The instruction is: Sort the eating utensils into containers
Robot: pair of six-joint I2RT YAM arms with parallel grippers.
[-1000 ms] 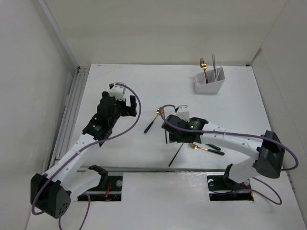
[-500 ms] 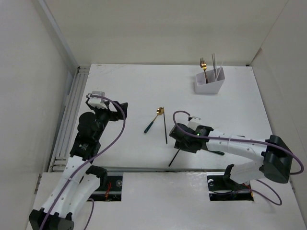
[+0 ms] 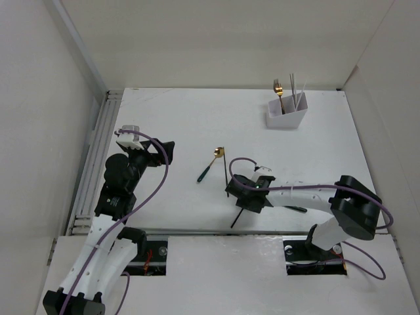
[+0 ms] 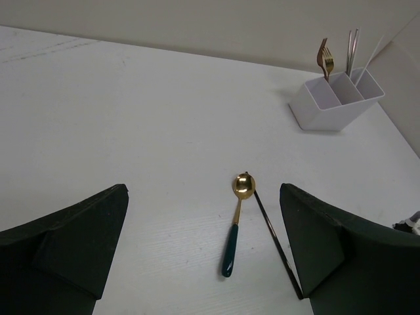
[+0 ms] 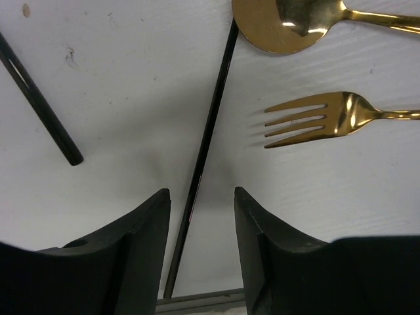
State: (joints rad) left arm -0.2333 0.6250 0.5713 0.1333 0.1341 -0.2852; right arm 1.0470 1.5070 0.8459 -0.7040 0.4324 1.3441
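White table, dark chopstick between right fingers — gap each side

The left gripper is held raised, jaws spread wide; the right gripper is held low (jaws narrowly parted).

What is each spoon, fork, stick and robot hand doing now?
Left hand: open, empty.
Right hand: open, astride black chopstick, not gripping.
Second chopstick: lying flat.
Green-handled spoon: lying flat.
Other spoon: lying flat.
Loose fork: lying flat.
Holder: upright, gold fork and silver chopsticks standing inside.
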